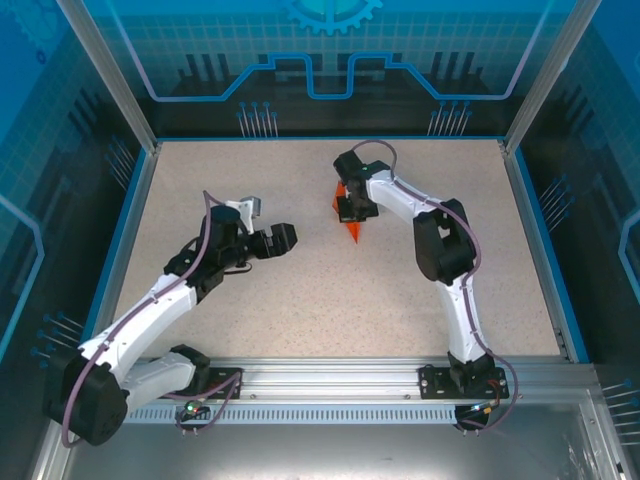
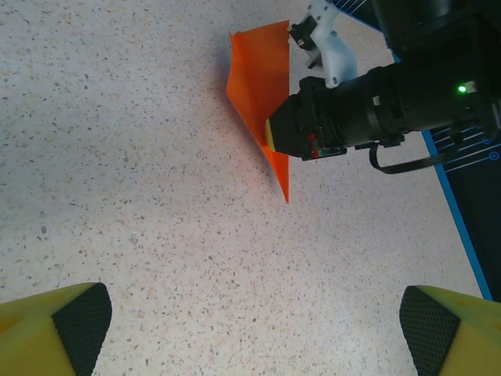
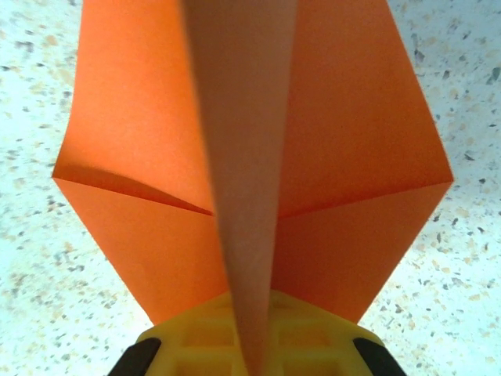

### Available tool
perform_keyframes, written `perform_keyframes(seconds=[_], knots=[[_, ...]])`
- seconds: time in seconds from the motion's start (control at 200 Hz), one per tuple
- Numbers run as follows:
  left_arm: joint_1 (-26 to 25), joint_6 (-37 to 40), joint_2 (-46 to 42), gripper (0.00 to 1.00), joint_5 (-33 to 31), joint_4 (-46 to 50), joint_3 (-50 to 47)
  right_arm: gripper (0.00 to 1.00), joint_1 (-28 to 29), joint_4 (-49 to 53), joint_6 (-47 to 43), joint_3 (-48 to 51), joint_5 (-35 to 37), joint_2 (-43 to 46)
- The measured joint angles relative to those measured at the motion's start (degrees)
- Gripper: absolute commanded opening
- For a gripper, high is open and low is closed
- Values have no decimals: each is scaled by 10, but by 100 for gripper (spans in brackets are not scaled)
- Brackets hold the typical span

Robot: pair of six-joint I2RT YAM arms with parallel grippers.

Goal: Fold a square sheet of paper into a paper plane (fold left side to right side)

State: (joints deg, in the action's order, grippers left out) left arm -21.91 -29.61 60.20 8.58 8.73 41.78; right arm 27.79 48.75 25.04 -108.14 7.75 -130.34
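Top view: the speckled beige table is taking up most of the frame, with blue printed panels standing around it and an aluminium rail running along the bottom edge.

The left arm is reaching from the lower left corner toward the centre. The right arm is rising from the lower right, bending at its dark elbow and curling back toward the upper centre.

The left gripper is hovering left of centre, well apart from the paper. Its own camera is showing its yellow, black-padded fingers spread to the two lower corners of the frame, released, with bare table between them.

The right gripper is sitting just above centre in the top view. From the left wrist it is appearing at centre right, its black body coming in from the right edge.

The paper plane is being pinched by the right gripper. In the right wrist view its centre ridge is running straight down into the clenched yellow jaws, with an orange wing spreading to either side. From the left wrist it is showing as a narrow orange dart in the upper centre, its point aiming down the frame. Whether that point is touching the table, I cannot tell.
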Motion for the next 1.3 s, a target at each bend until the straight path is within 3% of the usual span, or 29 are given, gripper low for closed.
perform_keyframes(seconds=[0.3,0.65,0.88,1.08,1.3], knots=[[0,0,-26,99,-15,17,-4,6,-5,19,0,-38,9,-44],[0,0,-24,99,-19,30,-4,19,-5,25,-3,-60,7,-60],[0,0,6,99,-19,36,3,34,-2,26,-23,-50,13,-50],[14,-4,36,99,-10,38,28,46,8,31,-37,-1,28,26],[58,-17,46,99,-3,34,35,66,11,-3,-49,147,60,223]])
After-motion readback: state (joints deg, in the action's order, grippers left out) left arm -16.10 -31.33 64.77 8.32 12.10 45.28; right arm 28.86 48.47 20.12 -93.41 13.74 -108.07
